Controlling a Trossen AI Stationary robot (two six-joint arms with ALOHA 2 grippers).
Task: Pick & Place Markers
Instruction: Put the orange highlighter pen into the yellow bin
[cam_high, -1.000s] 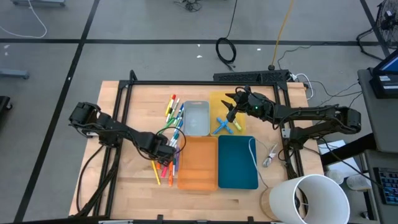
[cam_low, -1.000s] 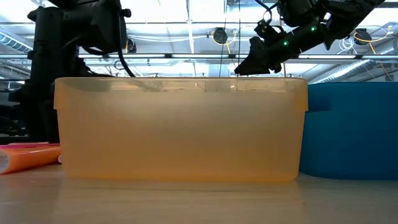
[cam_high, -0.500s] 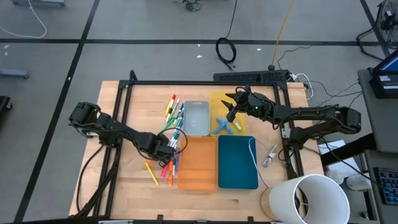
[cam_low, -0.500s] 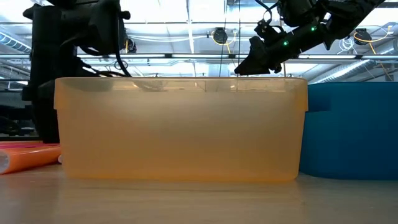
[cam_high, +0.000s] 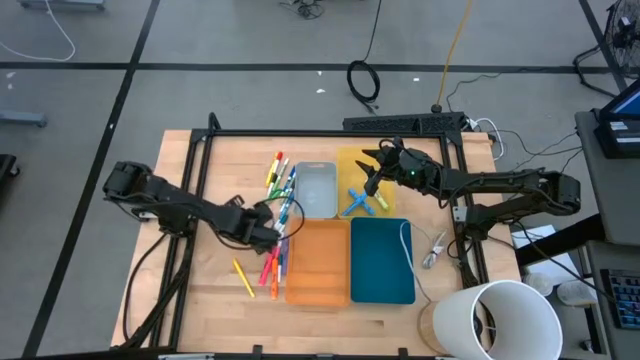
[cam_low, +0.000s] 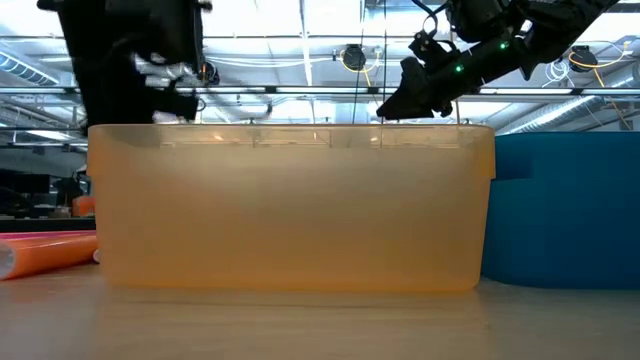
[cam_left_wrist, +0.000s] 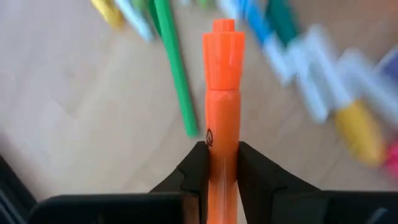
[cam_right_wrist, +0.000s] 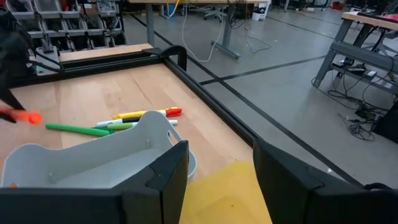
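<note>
Loose markers lie on the wooden table in two bunches, one left of the grey tray and one left of the orange tray. Between the bunches my left gripper is shut on an orange marker. Over the yellow tray at the far side, my right gripper hangs open with nothing between its fingers. Two blue markers lie crossed in the yellow tray. My left gripper pinches the orange marker's barrel between its two fingers. The marker runs along the fingers, and its capped end sticks out well beyond the fingertips. It appears to be off the table, above the other markers.
A teal tray sits right of the orange one, with a white cord across it. A white cylinder stands at the near right corner. A black frame rail borders the far edge. One yellow marker lies apart near the front.
My left gripper has shut on the orange marker, then risen and drawn back toward the table's far side, carrying the marker up from the near bunch. My right gripper has kept still.
</note>
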